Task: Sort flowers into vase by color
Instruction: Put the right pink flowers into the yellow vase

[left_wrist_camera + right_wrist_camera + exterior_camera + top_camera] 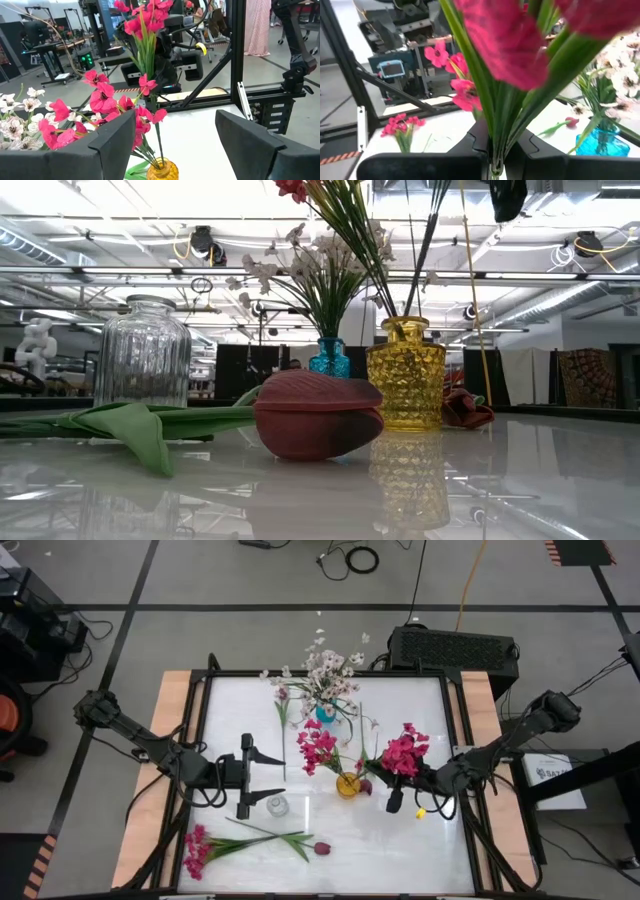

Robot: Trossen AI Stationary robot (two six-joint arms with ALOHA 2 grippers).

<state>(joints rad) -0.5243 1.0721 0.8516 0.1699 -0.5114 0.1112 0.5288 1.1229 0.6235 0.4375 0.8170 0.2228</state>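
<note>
My right gripper (393, 795) is shut on a bunch of magenta blooms (403, 755), just right of the yellow vase (347, 785). That vase holds more magenta blooms (318, 745). My left gripper (268, 777) is open and empty, left of the yellow vase and above the clear glass vase (277, 805). The blue vase (325, 712) holds white-pink sprays (325, 668). One pink-red tulip (282, 705) lies flat near it. A magenta cluster (195, 850) and a maroon tulip (321, 848) lie flat at the front. Another maroon tulip (365, 786) lies by the yellow vase. My right gripper pinches the bunch's green stems (492, 135) between its two fingers, low on the stems. The stems rise steeply from the fingers with the blooms (495, 45) on top, clear of the table. The stems' lower ends are hidden below the fingers.
The white table has a black frame (205, 730) around it. A black box (452, 648) stands behind the far right corner. There is bare table right of the front tulip (400, 850).
</note>
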